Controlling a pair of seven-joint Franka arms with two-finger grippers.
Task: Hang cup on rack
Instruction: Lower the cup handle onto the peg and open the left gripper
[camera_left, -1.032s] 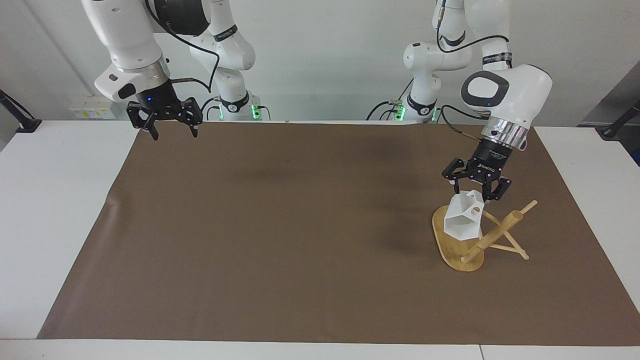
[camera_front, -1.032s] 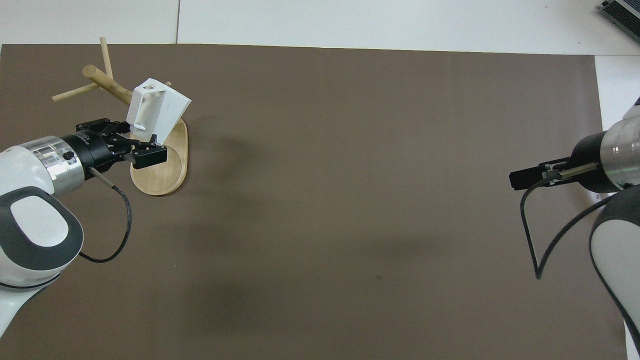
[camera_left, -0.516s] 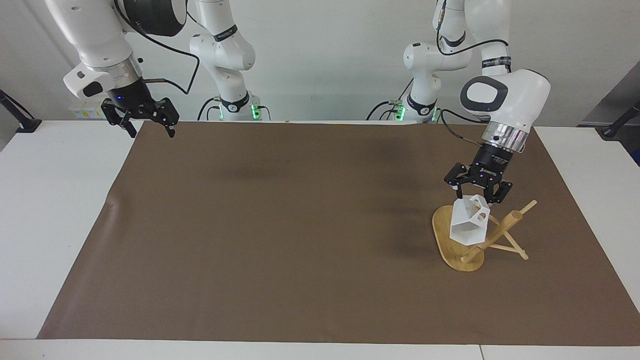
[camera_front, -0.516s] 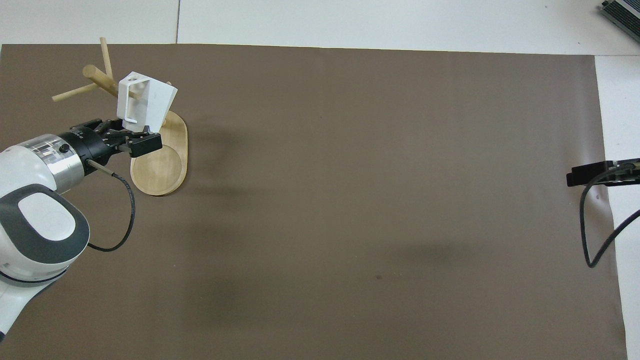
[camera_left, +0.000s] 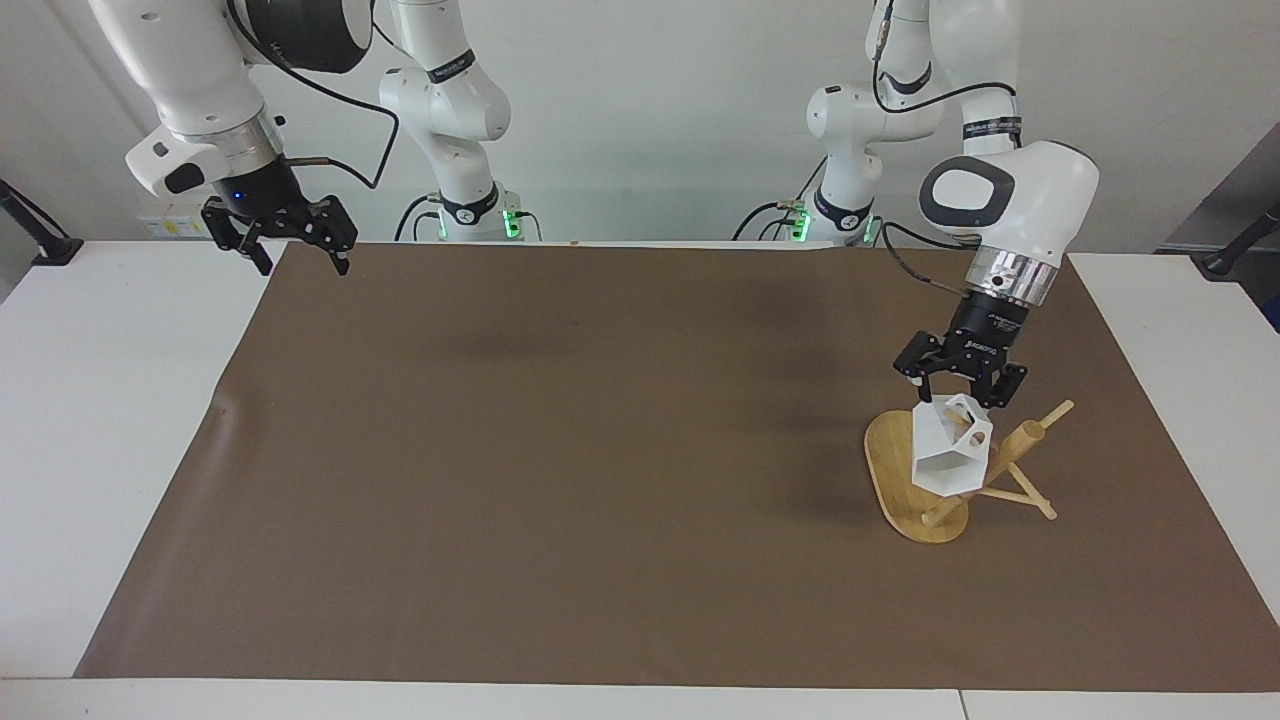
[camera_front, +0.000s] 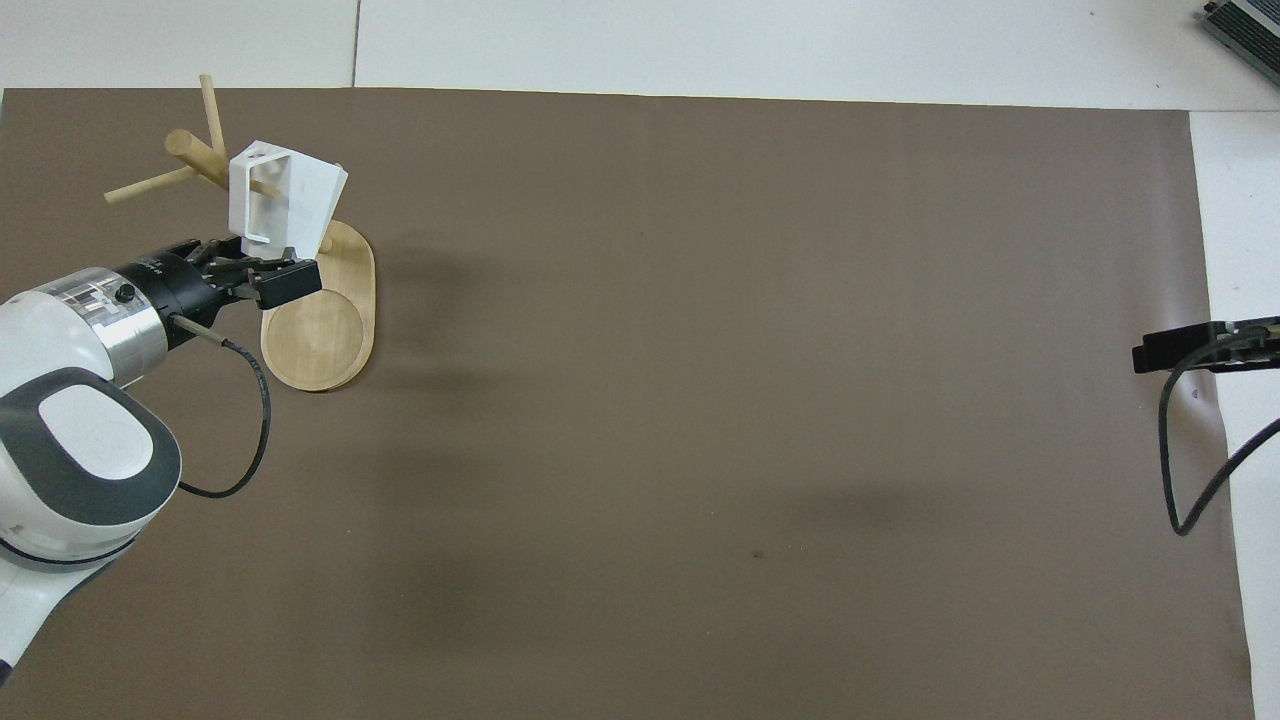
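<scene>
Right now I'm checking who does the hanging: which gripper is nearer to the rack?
Left. The left gripper is directly over the rack, shut on the cup; the right gripper waits at the right arm's end of the table.

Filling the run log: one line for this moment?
left gripper: shut on cup at rack | peg through handle: cannot tell | right gripper: open, waiting at mat's edge
</scene>
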